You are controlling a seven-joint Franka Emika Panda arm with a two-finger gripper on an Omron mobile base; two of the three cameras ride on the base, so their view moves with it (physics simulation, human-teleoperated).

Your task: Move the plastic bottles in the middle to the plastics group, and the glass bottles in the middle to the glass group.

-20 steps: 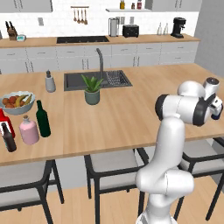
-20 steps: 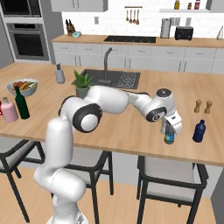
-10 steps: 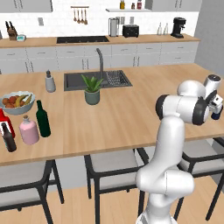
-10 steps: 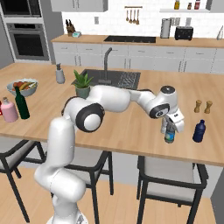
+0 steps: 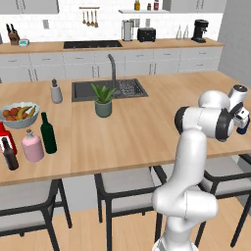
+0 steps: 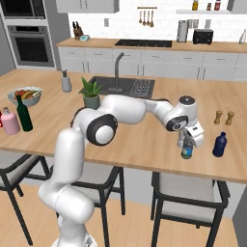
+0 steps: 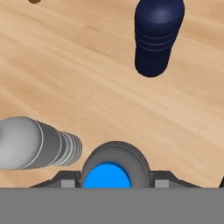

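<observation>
We are over at the right end of the island now, with the gripper [image 6: 189, 143] right on top of the water bottle [image 6: 187, 150] — jaws open around it just under the blue cap [image 7: 107, 176], one finger on each side of the shoulder. In the right base view the bottle is upright at the counter [image 6: 144, 144], though we cannot tell whether its base touches the wood or rides just above it.

It is where it belongs: the greyish clear bottle [image 7: 35, 142] is just beside it, and the dark blue bottle [image 7: 156, 35] stands a little further off, apart from both.

As for handling, we judge this bottle light and thin-walled, so it should give under a hard squeeze and slip if pinched on the smooth body; the ribbed shoulder below the cap is the stiffest place to hold, and that is where we had it. A careless retreat could tip it into the grey neighbour.

Already in the glass group at the far left end — the pink bottle [image 5: 33, 146] and the green wine bottle [image 5: 47, 133], both rigid, heavier, breakable, best taken on the body.
</observation>
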